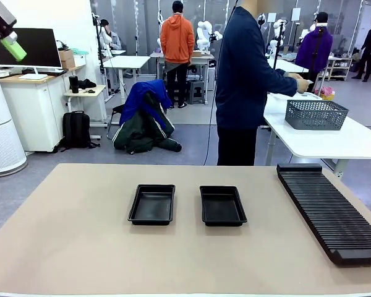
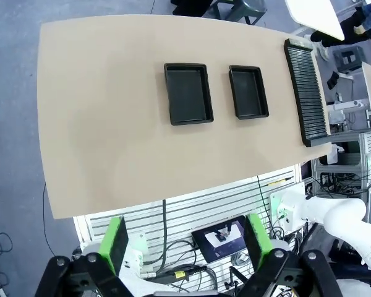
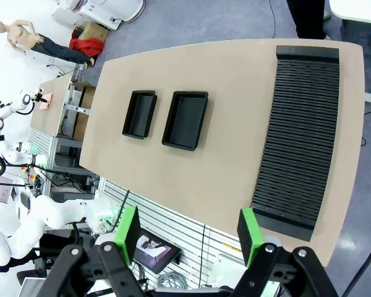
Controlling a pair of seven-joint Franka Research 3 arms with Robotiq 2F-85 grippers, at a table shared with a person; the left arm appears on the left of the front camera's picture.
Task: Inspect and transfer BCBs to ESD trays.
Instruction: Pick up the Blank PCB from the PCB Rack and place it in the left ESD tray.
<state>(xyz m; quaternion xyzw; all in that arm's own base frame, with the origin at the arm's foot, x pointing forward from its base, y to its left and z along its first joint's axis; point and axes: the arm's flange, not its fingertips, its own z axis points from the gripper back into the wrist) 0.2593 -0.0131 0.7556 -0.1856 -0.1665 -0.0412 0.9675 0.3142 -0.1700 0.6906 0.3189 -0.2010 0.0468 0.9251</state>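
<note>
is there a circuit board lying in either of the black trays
No, the left ESD tray and the right ESD tray both show bare black floors in the front view.

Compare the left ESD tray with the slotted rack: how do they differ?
Left ESD tray is small; slotted rack is far longer. Tray has a smooth floor and raised rim; rack is ribbed with cross slots. Tray sits mid-table; rack lies toward the robot's right. Both are black, empty, flat on the table.

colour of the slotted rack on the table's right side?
The long ribbed slotted rack is black all over, with no markings visible; the right wrist view shows it best.
</note>
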